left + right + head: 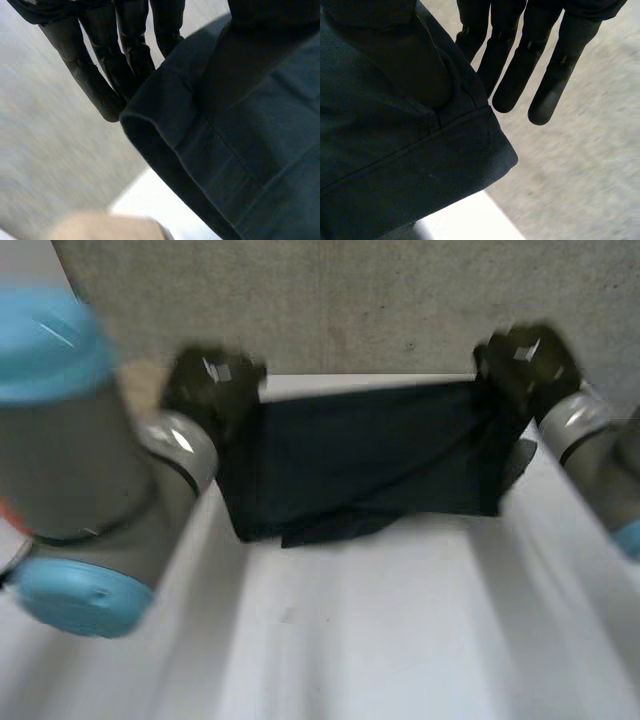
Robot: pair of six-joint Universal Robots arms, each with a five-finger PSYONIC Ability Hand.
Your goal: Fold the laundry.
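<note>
White tabletop runs from us out to a grey concrete wall. The near half is bare and all the action is at the far edge.

Dark navy woven cloth is stretched between both hands along the far edge. Its long axis runs left-right, parallel to that edge. The top edge is fairly taut and the body hangs from it toward us. The lower edge looks to be resting on the tabletop, but we can't confirm contact. The lower edge isn't straight: a loose flap pokes out toward the near edge on the left side.

Left arm and right arm are both reached far out, roughly level with each other. Neither is nearer the cloth, since each has its own end.

Left hand is on the top left corner and right hand is on the top right corner.

Left wrist view: the fingers are straight behind the hemmed corner, with the thumb laid over the front. We read that as grasping, a flat pinch on the cloth rather than a curl.

Right wrist view shows the same thing mirrored. The fingers are straight behind the corner and the thumb presses the cloth against them just above the hem.

The relation that matters is that the free cloth lies below the fingers and toward the near edge. Our read is that the next move lifts the cloth higher and toward us. Both hands need to travel together or the long axis skews. The left-side flap is the likely wrinkle.
</note>
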